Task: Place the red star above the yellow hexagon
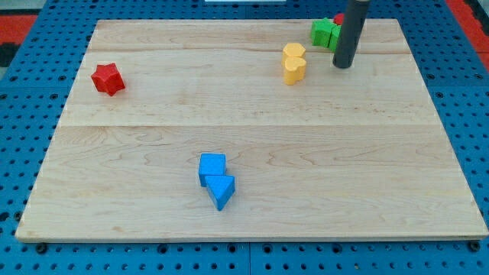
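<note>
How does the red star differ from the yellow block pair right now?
The red star sits alone near the view's left edge; the yellow blocks sit right of centre near the top, two pieces touching. The star is far from my tip; the yellow blocks lie just left of it. Both rest flat on the wooden board, untouched by the tip.

Straight dark grey rod, smooth, cylindrical; my tip [343,66] blunt, flat-ended.
</note>
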Controlling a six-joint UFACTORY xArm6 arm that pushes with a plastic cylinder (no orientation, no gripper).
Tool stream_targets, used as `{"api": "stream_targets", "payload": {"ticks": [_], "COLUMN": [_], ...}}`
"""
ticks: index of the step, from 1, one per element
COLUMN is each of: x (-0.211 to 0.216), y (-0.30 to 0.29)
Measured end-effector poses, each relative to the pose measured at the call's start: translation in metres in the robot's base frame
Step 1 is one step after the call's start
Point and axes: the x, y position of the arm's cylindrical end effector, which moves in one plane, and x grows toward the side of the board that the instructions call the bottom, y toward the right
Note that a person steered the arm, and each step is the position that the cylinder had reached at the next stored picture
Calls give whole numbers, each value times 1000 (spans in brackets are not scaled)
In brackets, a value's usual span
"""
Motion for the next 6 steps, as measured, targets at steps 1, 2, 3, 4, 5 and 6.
{"api": "stream_targets", "payload": {"ticks": [1, 2, 3, 4, 5, 6], "x": [64, 75, 72, 72, 72, 76], "y": [-11, -94, -198, -300, -382, -443]}}
